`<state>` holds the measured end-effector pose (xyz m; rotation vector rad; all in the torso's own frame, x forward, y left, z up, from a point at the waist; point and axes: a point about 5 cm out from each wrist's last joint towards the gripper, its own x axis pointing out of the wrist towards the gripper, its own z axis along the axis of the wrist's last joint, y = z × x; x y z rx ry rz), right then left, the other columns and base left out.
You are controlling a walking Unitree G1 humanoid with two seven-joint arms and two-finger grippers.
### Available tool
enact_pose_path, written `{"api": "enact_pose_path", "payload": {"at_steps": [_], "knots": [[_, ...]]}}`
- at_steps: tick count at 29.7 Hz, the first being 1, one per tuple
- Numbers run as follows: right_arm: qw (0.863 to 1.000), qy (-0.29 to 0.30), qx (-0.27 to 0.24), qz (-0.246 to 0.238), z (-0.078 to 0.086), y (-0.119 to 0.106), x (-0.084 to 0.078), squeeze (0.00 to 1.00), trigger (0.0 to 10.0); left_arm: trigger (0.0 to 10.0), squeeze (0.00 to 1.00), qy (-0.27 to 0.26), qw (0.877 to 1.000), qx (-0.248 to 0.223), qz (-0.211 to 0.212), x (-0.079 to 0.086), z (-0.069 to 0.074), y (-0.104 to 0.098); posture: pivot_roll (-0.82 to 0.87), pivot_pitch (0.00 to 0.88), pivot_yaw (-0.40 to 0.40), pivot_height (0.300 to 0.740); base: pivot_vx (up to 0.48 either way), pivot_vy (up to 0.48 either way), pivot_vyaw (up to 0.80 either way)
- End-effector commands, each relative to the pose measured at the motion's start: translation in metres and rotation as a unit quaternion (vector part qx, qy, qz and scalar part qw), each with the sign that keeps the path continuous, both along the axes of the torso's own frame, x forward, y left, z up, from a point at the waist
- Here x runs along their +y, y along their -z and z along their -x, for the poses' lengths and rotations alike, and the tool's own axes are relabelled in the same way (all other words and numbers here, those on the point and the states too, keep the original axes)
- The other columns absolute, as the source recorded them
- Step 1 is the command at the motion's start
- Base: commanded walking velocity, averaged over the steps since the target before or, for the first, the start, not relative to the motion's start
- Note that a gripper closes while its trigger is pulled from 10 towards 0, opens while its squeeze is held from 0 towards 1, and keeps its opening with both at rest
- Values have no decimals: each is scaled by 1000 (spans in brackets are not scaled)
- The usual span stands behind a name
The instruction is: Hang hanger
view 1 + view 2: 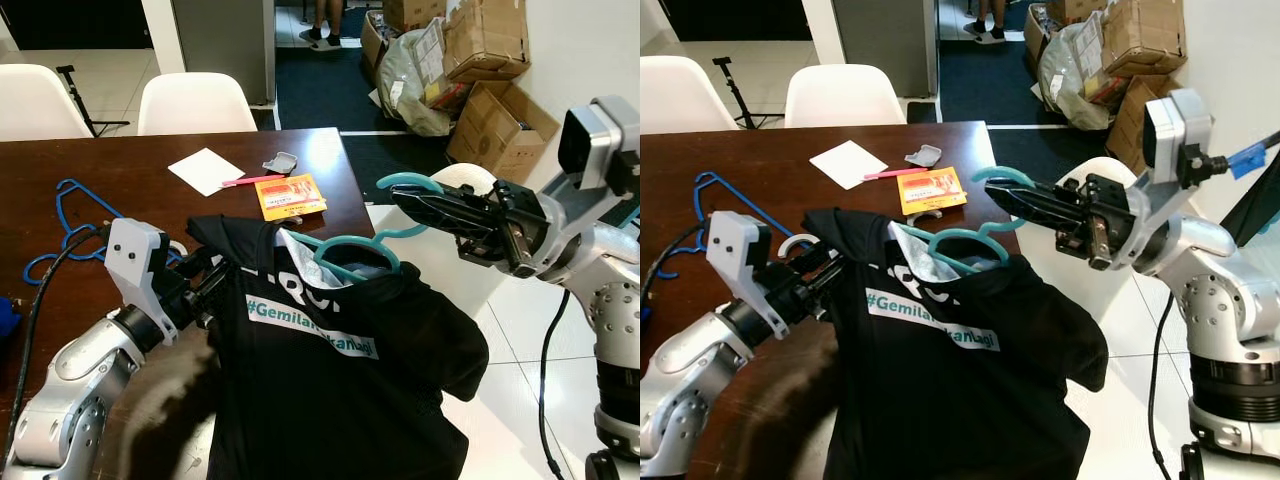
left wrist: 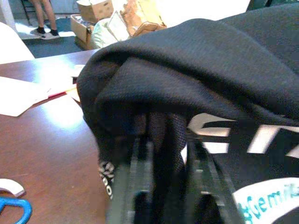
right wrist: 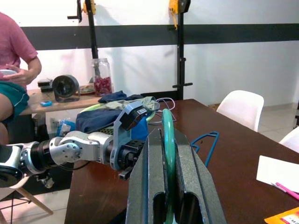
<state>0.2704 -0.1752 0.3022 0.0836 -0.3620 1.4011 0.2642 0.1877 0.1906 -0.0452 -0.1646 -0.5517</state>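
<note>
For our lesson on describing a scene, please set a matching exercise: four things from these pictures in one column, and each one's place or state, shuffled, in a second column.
Column A
1. teal hanger
2. blue hanger
3. black T-shirt
4. orange packet

Column B
a. lying flat on the table beside a pink pen
b. hook clamped in the right end effector
c. shoulder pinched by the left end effector
d. lying unused on the table, near the robot's left

Pairs: 1-b, 2-d, 3-c, 4-a
</note>
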Motion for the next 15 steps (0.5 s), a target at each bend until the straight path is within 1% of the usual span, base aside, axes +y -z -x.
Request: {"api": "enact_pose_path", "payload": {"at_steps": [1, 3, 5, 6, 8, 9, 10, 11, 12, 13, 14, 15], "knots": [[1000, -7, -26, -3, 7, -12, -2, 0, 0, 0, 0, 5, 1000, -1, 2, 0, -1, 1, -9, 137, -5, 740, 0, 0, 0], [1000, -7, -27, -4, 7, -12, -2, 0, 0, 0, 0, 0, 1000, -3, -1, 3, -2, 1, -9, 137, -5, 740, 0, 0, 0], [1000, -5, -26, -4, 8, -13, -3, 0, 0, 0, 0, -25, 1000, -8, -14, 11, -4, 0, -9, 137, -5, 740, 0, 0, 0], [1000, -4, -25, -3, 8, -13, -4, 0, 0, 0, 0, -53, 998, -15, -22, 20, -7, -3, -8, 138, -4, 740, 0, 0, 0], [1000, -4, -25, -3, 8, -13, -4, 0, 0, 0, 0, -53, 998, -15, -22, 20, -7, -3, -8, 138, -4, 740, 0, 0, 0], [1000, -2, -22, 0, 7, -12, -5, 0, 0, 0, 0, -84, 996, -22, -30, 30, -10, -6, -7, 140, -3, 740, 0, 0, 0], [1000, -2, -22, 0, 7, -12, -5, 0, 0, 0, 0, -84, 996, -22, -30, 30, -10, -6, -7, 140, -3, 740, 0, 0, 0], [1000, 7, -17, 11, 6, -10, -10, 0, 0, 0, 0, -166, 984, -39, -52, 57, -15, -17, -7, 140, -6, 740, 0, 0, 0], [1000, 7, -17, 11, 6, -10, -10, 0, 0, 0, 0, -166, 984, -39, -52, 57, -15, -17, -7, 140, -6, 740, 0, 0, 0], [1000, 14, -14, 19, 5, -8, -13, 0, 0, 0, 0, -223, 971, -53, -65, 77, -17, -26, -7, 140, -6, 740, 0, 0, 0], [999, 34, -8, 41, 2, -4, -19, 0, 0, 0, 0, -291, 950, -80, -76, 104, -14, -44, -7, 140, -6, 740, 0, 0, 0], [997, 55, -2, 58, 0, -1, -28, 0, 0, 0, 0, -349, 927, -109, -83, 130, -8, -63, -3, 142, -9, 740, 0, 0, 0]]}}
